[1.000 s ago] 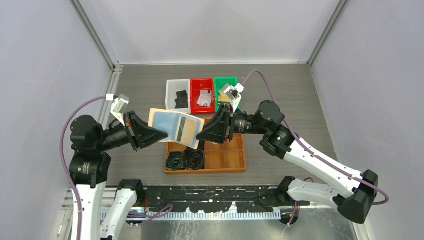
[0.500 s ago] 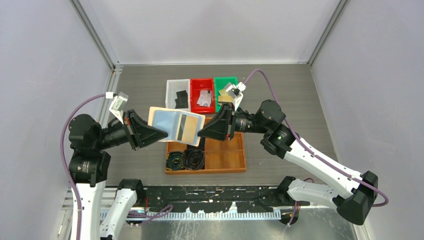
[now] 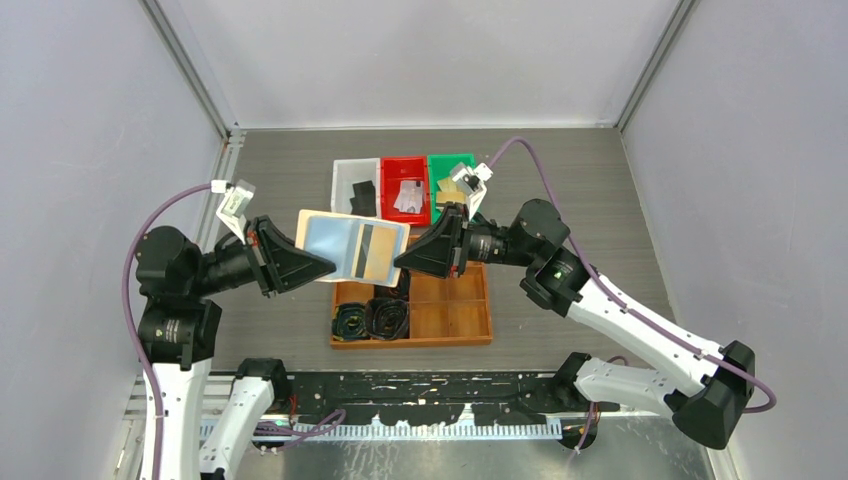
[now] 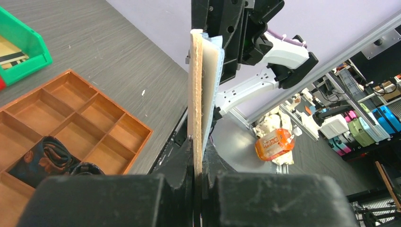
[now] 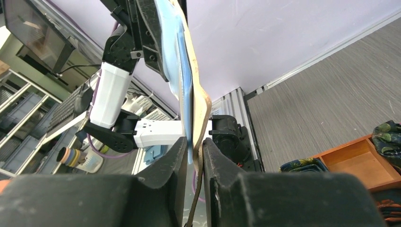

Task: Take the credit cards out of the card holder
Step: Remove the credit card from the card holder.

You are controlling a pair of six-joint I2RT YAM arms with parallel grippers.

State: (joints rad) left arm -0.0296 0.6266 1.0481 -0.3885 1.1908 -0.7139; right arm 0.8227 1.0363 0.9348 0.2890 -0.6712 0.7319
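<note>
Left jaws are pinching the card holder (image 3: pixel 338 243) aloft over the wooden tray (image 3: pixel 465 318), long axis running arm to arm. Right jaws are straddling its right edge by the gold card (image 3: pixel 377 258); can't tell if gripping.

1. Top view: bright, even, diffuse light from overhead. No glare. Focus is sharp across the frame.
2. Shadows: soft and faint on the worktop (image 3: pixel 560 170), deeper inside the tray (image 3: pixel 450 315) compartments.
3. Holder (image 3: pixel 330 235): the blue pocket shows a mild sheen.
4. Left wrist view: the left pincer (image 4: pixel 196 156) is a black, blurred mass along the lower edge with its detail lost. The background is bright and slightly soft.
5. Right wrist view: the right pincer (image 5: pixel 195 146) is likewise dark and out of focus. The wall (image 5: pixel 283 28) behind is pale and nearly washed out.
6. Both wrist views: straight lines stay straight towards the edges.
</note>
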